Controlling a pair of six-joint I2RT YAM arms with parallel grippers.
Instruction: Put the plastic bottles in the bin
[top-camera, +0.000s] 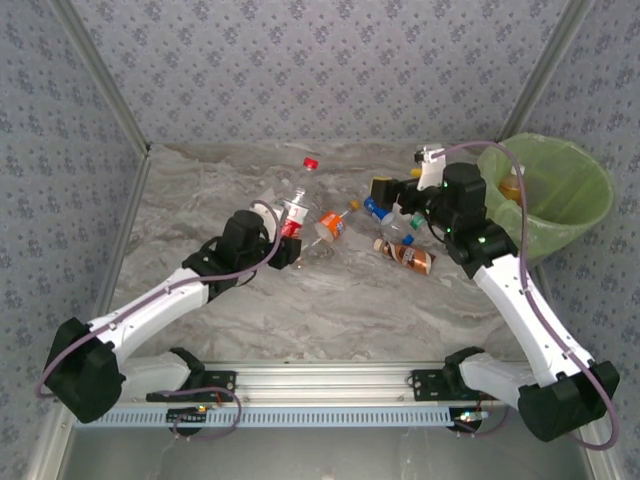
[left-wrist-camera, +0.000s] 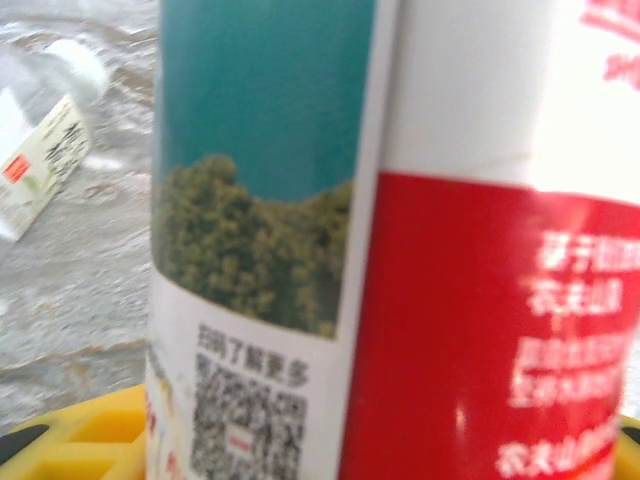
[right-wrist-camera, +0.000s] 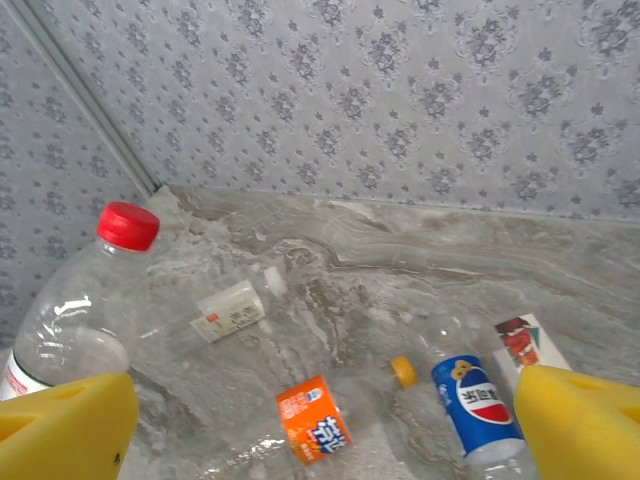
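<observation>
Top external: left gripper (top-camera: 287, 240) straddles the red-label bottle (top-camera: 294, 214), can't tell if clamped. Right gripper (top-camera: 392, 198) wide open, empty; bin (top-camera: 585, 215) just right of its wrist. Orange-label bottle (top-camera: 332, 226) and brown-label bottle (top-camera: 410, 257) lie between the hands. Right wrist: blue-label bottle (right-wrist-camera: 478, 400) by the right finger (right-wrist-camera: 585, 425), white-label bottle (right-wrist-camera: 228, 312) beyond. Left wrist: QR code (left-wrist-camera: 245, 430) legible.

Clear plastic bottles (right-wrist-camera: 478, 405) gleamed glossy on a smooth, grey-veined, stone-look surface (top-camera: 330, 300). The red-labelled bottle (left-wrist-camera: 480, 300) wore a shiny printed film wrap. A thin, crinkled, translucent light-green plastic bag lined the bin (top-camera: 575, 215). The pads (right-wrist-camera: 70, 430) of the right pincer (right-wrist-camera: 325, 432) looked matt yellow and foam-like. The near rail (top-camera: 330, 385) was ribbed bare metal, and the walls (top-camera: 330, 70) had a matt patterned covering.
</observation>
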